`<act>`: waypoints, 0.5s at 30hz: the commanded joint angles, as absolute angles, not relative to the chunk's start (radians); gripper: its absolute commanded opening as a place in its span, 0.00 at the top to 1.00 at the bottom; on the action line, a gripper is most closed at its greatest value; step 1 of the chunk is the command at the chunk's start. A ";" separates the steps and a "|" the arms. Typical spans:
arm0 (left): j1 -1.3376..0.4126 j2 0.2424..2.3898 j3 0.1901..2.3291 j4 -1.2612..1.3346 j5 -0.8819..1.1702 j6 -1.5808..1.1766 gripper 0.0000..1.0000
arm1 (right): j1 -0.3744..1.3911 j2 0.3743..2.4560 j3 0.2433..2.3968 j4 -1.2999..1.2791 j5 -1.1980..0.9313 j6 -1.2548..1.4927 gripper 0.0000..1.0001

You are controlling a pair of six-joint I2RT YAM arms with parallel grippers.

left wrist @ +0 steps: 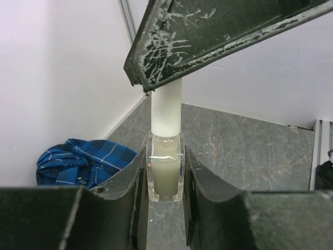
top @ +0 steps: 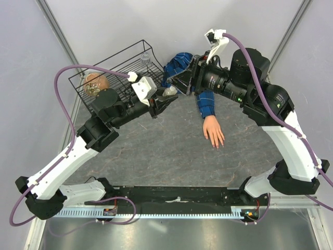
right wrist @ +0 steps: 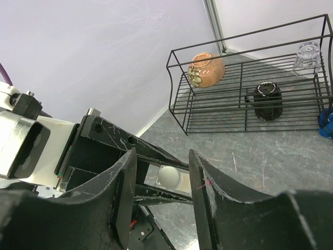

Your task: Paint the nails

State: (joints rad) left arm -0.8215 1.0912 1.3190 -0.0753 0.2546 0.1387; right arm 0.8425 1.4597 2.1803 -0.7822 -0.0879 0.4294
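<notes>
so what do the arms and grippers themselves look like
Both arms match: the left arm and right arm have white lower shells and chunky black joints further up. A purple cable loops along each to a white camera block at the wrist. The left gripper and right gripper have flat black wedge-shaped fingers, scuffed with pale scratches.

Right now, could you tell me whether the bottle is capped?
Capped: the white cap sits on the bottle between the left fingers.
</notes>
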 commanded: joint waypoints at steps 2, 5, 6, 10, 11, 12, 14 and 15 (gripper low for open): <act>-0.828 1.083 1.348 -0.046 0.210 0.186 0.98 | 0.848 1.437 2.192 -0.788 -0.075 0.400 0.48; -0.828 1.085 1.353 -0.045 0.209 0.184 0.98 | 0.847 1.434 2.183 -0.799 -0.087 0.393 0.46; -0.828 1.088 1.354 -0.044 0.210 0.186 0.98 | 0.847 1.434 2.180 -0.802 -0.090 0.394 0.46; -0.828 1.088 1.356 -0.044 0.212 0.186 0.98 | 0.847 1.434 2.180 -0.802 -0.092 0.387 0.52; -0.828 1.089 1.356 -0.044 0.213 0.186 0.98 | 0.847 1.436 2.180 -0.804 -0.092 0.385 0.54; -0.828 1.091 1.355 -0.044 0.212 0.184 0.98 | 0.847 1.437 2.181 -0.802 -0.095 0.384 0.58; -0.828 1.091 1.356 -0.044 0.213 0.181 0.98 | 0.847 1.437 2.180 -0.802 -0.098 0.384 0.61; -0.828 1.091 1.358 -0.044 0.213 0.181 0.98 | 0.848 1.437 2.178 -0.802 -0.104 0.383 0.61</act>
State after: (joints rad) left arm -0.8223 1.0912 1.3193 -0.0750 0.2325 0.1440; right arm 0.8425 1.4570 2.1799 -0.8108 -0.0906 0.3935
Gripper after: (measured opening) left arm 0.327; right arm 0.402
